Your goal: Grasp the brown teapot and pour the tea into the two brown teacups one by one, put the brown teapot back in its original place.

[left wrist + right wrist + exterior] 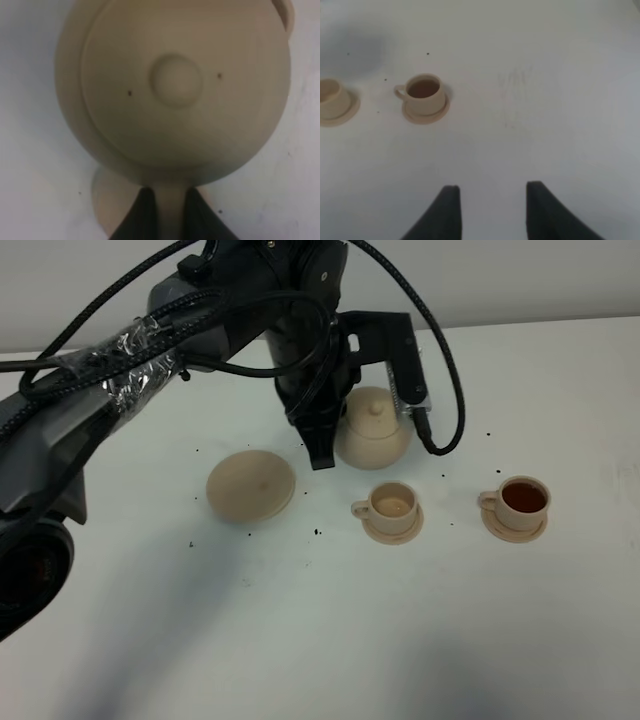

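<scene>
The brown teapot [374, 430] is upright, off its saucer, just behind the near teacup; I cannot tell whether it touches the table. My left gripper [322, 445] is shut on its loop handle [170, 212], with a dark finger [145, 217] on either side. The lid and knob [176, 80] fill the left wrist view. The wide round saucer [251, 484] lies bare to the teapot's left. One teacup [392, 505] looks pale inside. The other teacup [523, 500] holds dark tea and also shows in the right wrist view [424, 92]. My right gripper [492, 200] is open and empty above bare table.
Small dark specks [318, 533] dot the white table [300, 640] around the saucers. The left arm's black cables [445, 390] loop down to the right of the teapot. The pale cup's edge [330, 97] shows at the side of the right wrist view.
</scene>
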Motion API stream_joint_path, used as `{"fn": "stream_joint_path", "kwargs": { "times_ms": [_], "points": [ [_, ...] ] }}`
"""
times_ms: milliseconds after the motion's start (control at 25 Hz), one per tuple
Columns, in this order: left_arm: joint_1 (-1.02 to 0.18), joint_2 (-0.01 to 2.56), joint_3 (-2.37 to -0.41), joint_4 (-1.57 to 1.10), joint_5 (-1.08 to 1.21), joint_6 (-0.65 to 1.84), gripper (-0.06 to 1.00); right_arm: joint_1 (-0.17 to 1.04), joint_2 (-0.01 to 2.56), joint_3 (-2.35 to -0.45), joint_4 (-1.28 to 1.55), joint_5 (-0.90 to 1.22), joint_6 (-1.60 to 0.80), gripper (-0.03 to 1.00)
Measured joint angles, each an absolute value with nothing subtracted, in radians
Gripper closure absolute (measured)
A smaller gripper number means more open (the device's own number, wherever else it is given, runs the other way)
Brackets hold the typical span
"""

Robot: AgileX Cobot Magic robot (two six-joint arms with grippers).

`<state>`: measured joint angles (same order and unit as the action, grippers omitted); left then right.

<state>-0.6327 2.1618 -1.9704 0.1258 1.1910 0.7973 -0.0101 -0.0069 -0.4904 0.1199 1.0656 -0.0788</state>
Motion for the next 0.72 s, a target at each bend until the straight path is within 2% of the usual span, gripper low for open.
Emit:
{"fn": "stream_joint_path", "kwargs": {
  "times_ms": [200, 440, 720],
  "points": [
    [-0.582, 2.086, -1.792, 0.117, 1.145, 0.796, 0.8, -0.01, -0.007, -0.49, 0.121, 1.066, -0.079, 0.63],
    [-0.553, 2.0, -1.579, 0.142, 0.927, 0.853, 0.8, -0.01, -0.007, -0.49, 0.121, 1.066, -0.079, 0.63],
    [-0.551, 1.998, -1.46, 0.227, 0.684, 1.009, 0.8, -0.01, -0.007, -0.49, 0.121, 1.066, -0.079, 0.63]
  ]
}}
